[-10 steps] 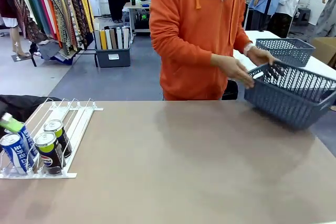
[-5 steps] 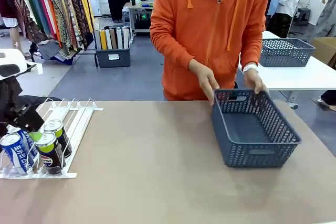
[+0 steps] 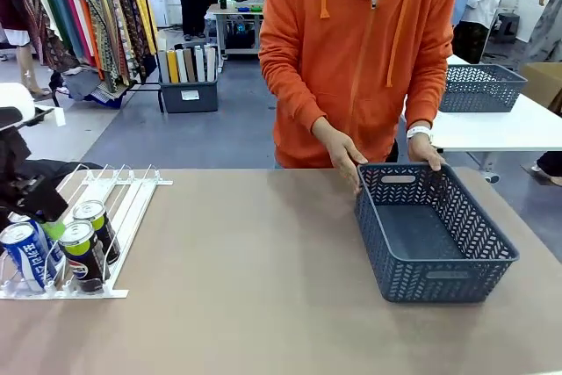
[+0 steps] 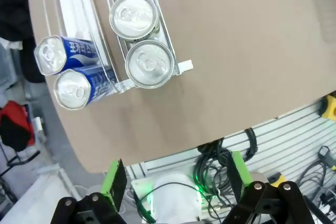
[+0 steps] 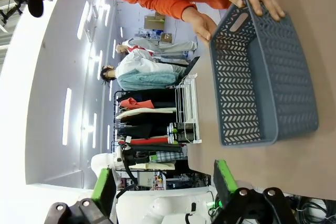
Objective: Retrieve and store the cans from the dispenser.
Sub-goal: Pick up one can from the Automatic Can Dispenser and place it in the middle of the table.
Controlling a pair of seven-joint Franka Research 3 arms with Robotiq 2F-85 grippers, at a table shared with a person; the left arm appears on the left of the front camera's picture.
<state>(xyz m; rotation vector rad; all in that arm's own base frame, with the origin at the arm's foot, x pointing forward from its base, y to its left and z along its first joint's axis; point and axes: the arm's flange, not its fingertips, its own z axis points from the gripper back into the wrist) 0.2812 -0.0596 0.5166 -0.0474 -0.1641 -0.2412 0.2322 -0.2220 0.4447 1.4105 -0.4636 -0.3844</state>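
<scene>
Grey basket [image 3: 448, 280] gripped by person's hands [image 3: 345, 154], cans [image 3: 81, 248] far left

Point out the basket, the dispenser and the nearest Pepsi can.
basket [image 3: 446, 277], front view, on its near wall.
dispenser [image 3: 116, 192], front view, on its bare far lanes.
nearest Pepsi can [image 3: 82, 255], front view, on its side.

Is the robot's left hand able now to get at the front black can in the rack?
Probably yes. The left hand hangs open above the rack, and nothing covers the front black can at the lane's end. The can behind it stands close, so room there is tight.
</scene>
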